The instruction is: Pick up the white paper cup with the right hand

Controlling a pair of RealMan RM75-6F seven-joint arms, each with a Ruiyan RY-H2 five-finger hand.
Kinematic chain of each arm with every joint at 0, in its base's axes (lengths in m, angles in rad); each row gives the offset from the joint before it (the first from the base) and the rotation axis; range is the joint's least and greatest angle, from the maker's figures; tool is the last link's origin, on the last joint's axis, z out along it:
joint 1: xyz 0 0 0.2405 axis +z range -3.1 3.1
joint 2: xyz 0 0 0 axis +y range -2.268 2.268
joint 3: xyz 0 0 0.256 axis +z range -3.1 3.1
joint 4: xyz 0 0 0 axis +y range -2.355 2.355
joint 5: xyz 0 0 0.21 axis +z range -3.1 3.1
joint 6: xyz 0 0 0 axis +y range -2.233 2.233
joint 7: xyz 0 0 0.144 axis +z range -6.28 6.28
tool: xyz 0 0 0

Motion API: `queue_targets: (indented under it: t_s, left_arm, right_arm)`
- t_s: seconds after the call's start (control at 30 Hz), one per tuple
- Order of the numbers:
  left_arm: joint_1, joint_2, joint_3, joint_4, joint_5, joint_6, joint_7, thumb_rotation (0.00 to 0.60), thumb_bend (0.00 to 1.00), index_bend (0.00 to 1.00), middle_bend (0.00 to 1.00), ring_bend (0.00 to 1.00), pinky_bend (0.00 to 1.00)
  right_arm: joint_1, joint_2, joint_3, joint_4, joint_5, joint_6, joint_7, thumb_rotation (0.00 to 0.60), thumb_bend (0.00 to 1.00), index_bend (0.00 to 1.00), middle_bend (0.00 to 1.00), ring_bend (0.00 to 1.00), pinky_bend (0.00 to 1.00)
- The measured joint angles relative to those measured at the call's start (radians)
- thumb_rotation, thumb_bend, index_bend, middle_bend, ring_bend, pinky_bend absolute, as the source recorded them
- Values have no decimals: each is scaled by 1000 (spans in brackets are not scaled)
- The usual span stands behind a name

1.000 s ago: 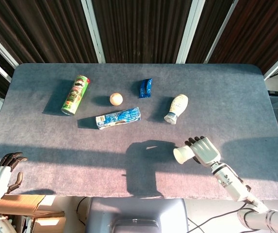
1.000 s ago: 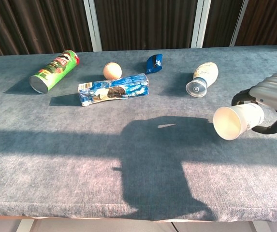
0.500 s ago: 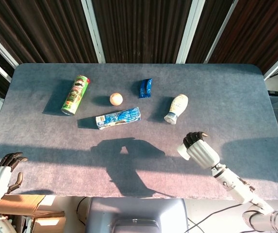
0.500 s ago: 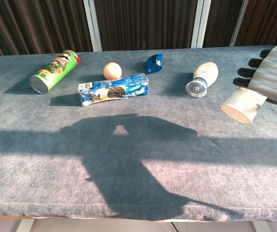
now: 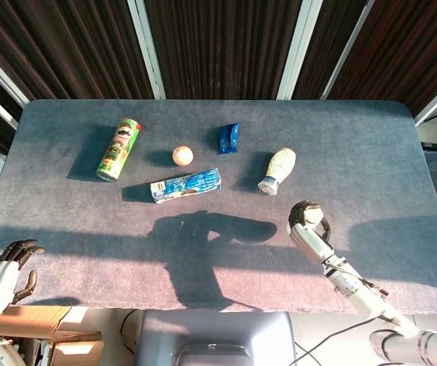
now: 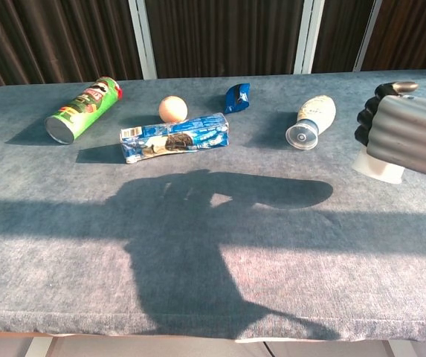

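My right hand (image 6: 404, 134) grips the white paper cup (image 6: 378, 168) at the right side of the table. The cup's mouth now points down, and only its lower rim shows below the fingers in the chest view. I cannot tell whether the rim touches the cloth. In the head view the cup's base shows between the right hand's fingers and thumb. My left hand (image 5: 1, 271) hangs off the table's near left corner, holding nothing, fingers apart.
On the blue-grey table (image 5: 65, 221) lie a green chips can (image 5: 119, 148), a small ball (image 5: 182, 155), a blue cookie box (image 5: 186, 185), a blue packet (image 5: 229, 138) and a white bottle (image 5: 277, 170) on its side, close behind the right hand.
The right hand has turned the cup from lying sideways with its mouth towards the left to mouth-down. The arm's shadow on the table shifted. The left hand stayed still.
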State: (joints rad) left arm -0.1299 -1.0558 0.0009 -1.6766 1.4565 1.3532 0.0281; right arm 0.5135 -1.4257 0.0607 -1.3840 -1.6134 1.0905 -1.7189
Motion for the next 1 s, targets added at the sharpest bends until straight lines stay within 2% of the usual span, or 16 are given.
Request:
queue_targets:
  t_s: [0.13,0.3,0.37,0.5,0.67,0.73,0.9,1.0]
  left_arm:
    - [2,2,0,0,1,4,-6,600,552,290,167,135,388]
    - [4,6,-2,1,0,8,-20,600,552,290,167,135,389]
    - [5,7,-2,2,1,9,-24,600,552,291,168,135,389]
    - [5,7,-2,1,3,10,-23,600,552,291,168,136,389]
    - [5,6,-1,1,5,11,-20,600,552,291,169,136,389]
    - [4,6,-1,1,4,9,-19,600,551,291,169,136,389]
    - [4,6,-1,1,4,8,-17,600,552,290,169,137,389]
    - [5,6,-1,0,5,11,-18,600,552,291,170,137,389]
  right_arm:
    - [0,-34,4,-10,42,-30,-87,600,654,594,492,432,566]
    - [2,-98,2,-2,110,-58,-194,600,611,511,482,340,501]
    - [3,-111,-2,0,126,-60,-207,600,578,481,450,301,471]
    - [3,-116,-6,-4,148,-53,-206,600,466,385,380,238,410]
    - [0,-118,-7,-12,171,-36,-174,600,358,182,234,143,338]
    - [-2,-116,-8,-18,183,-32,-157,600,335,131,197,126,328]
    - [-7,-103,-13,-49,210,-17,-124,600,261,11,115,83,290]
    - [-13,-91,-5,-84,229,-3,-84,600,240,0,73,57,261]
